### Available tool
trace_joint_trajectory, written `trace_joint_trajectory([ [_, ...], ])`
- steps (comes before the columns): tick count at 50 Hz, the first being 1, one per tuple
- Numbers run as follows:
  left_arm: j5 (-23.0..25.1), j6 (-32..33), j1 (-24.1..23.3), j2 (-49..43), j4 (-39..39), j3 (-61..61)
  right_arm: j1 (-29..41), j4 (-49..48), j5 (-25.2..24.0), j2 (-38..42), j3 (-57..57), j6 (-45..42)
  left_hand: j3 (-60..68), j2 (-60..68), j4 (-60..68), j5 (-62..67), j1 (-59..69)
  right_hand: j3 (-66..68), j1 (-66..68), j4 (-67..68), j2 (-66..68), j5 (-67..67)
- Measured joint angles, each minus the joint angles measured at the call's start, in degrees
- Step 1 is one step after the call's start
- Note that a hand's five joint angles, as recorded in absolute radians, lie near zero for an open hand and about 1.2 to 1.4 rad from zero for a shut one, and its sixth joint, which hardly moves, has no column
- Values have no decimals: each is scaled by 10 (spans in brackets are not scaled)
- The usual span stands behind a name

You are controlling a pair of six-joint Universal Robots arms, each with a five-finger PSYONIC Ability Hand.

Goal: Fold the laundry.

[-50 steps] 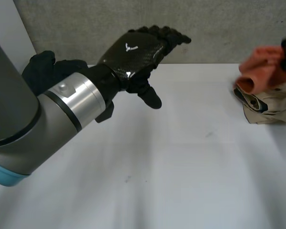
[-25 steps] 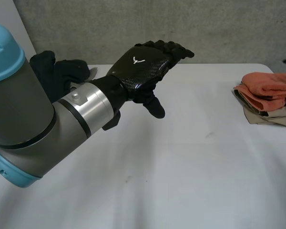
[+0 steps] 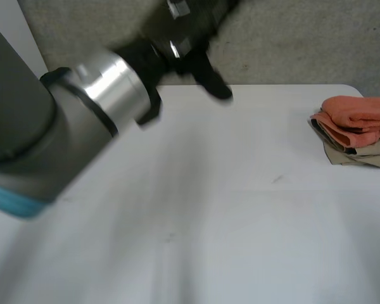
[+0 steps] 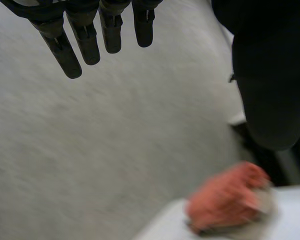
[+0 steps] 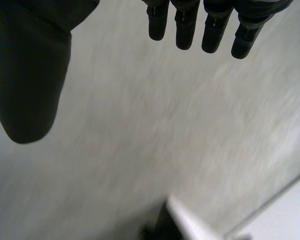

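My left hand point(image 4: 85, 42), blurred, and right hand point(image 5: 212, 30) hang released; the folded laundry point(image 3: 354, 120) is cut off at the desk's point(image 3: 240, 190) right edge.

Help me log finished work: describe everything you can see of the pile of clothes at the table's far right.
The pile is a small, neat stack of two folded pieces. A soft-looking orange cloth lies on top, its rounded fold facing the table's middle. Under it is a beige garment, with a dark strip showing between them. The stack rests flat on the white table near its far right corner. Only the table touches it.
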Motion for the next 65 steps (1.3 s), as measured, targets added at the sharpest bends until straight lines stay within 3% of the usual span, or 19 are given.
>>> trace_joint_trajectory([
  [4,-48,-6,28,2,-2,55,70,-85,-20,-42,28,38,0,0,0,0,0,0,0,0,0,0],
  [8,-115,20,111,-8,-15,101,161,-179,-80,-90,114,63,0,0,0,0,0,0,0,0,0,0],
  [14,-155,133,227,-70,-25,107,274,-236,-162,-127,265,63,0,0,0,0,0,0,0,0,0,0],
  [22,-136,284,330,-247,62,95,337,-199,-180,-108,399,34,0,0,0,0,0,0,0,0,0,0],
  [32,-61,306,370,-435,180,155,335,-182,-174,-69,466,-22,0,0,0,0,1,0,0,0,0,0],
  [35,-56,305,372,-478,185,187,333,-183,-174,-67,477,-30,66,76,70,64,87,0,0,0,0,0],
  [37,-56,305,372,-497,185,206,333,-183,-174,-67,482,-32,261,265,268,254,293,0,0,0,0,0],
  [40,-60,305,366,-514,188,224,332,-184,-174,-67,485,-33,517,518,533,496,457,0,0,0,0,0],
  [44,-73,305,348,-496,207,221,332,-184,-174,-68,486,-33,548,545,564,509,484,0,0,0,0,0],
  [51,-94,289,286,-336,268,125,332,-184,-173,-71,488,-31,552,559,567,527,545,0,0,0,0,0],
  [56,-97,253,230,-213,286,43,330,-184,-172,-75,489,-31,554,562,570,535,547,0,0,0,0,0],
  [59,-96,213,173,-113,286,-38,329,-184,-171,-85,488,-30,561,565,570,535,547,0,0,0,0,0],
  [65,-97,181,85,-28,264,-170,326,-183,-161,-108,486,-27,564,566,572,542,547,0,0,0,0,0],
])
